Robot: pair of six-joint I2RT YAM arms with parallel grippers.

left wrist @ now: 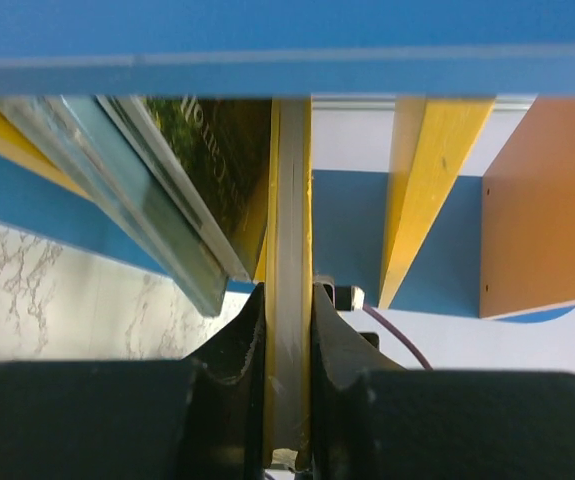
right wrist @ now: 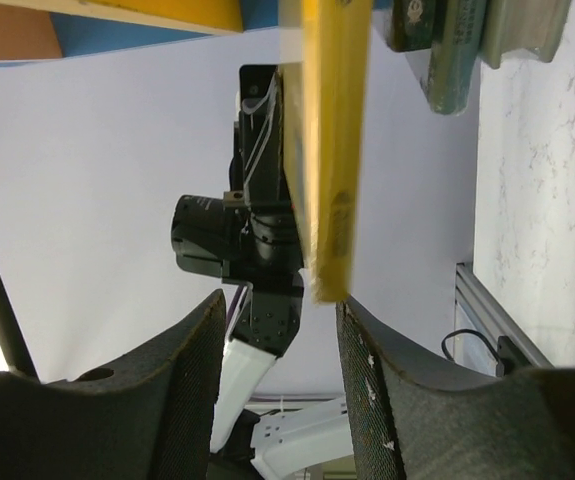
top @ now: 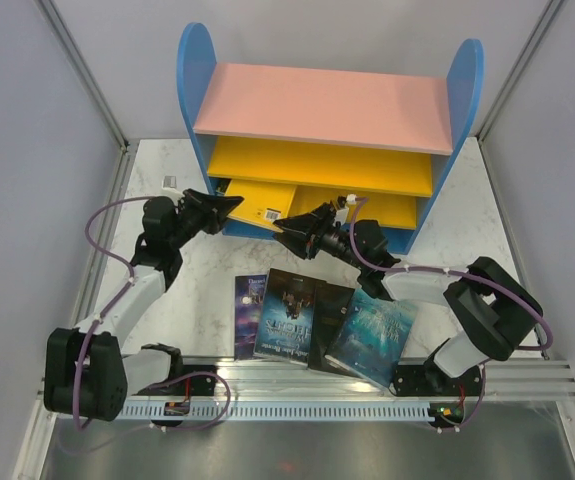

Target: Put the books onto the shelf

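Loose books [top: 312, 322]: top view; four lay fanned at 6 o'clock, nearest the lens, none shelved.
Shelf [top: 332, 105]: stood upright at 12 o'clock.
Yellow book [top: 263, 200]: lay partly inside the bottom bay, at 11 o'clock from the loose books.
Left gripper [top: 235, 204]: sat at that book's 9 o'clock edge.
Right gripper [top: 285, 234]: sat at its 4 o'clock corner.
Left wrist view: jaws were pinched on the yellow book's [left wrist: 289, 230] edge; leaning books [left wrist: 157, 190] stood just beside it at 10 o'clock.
Right wrist view: fingers [right wrist: 182, 385] were spread either side of the yellow book [right wrist: 332, 150], apart from it.
Risk: held by one pinch only, the book would probably pivot or sag. Pushed in crooked, it could snag the leaning books and tip them.
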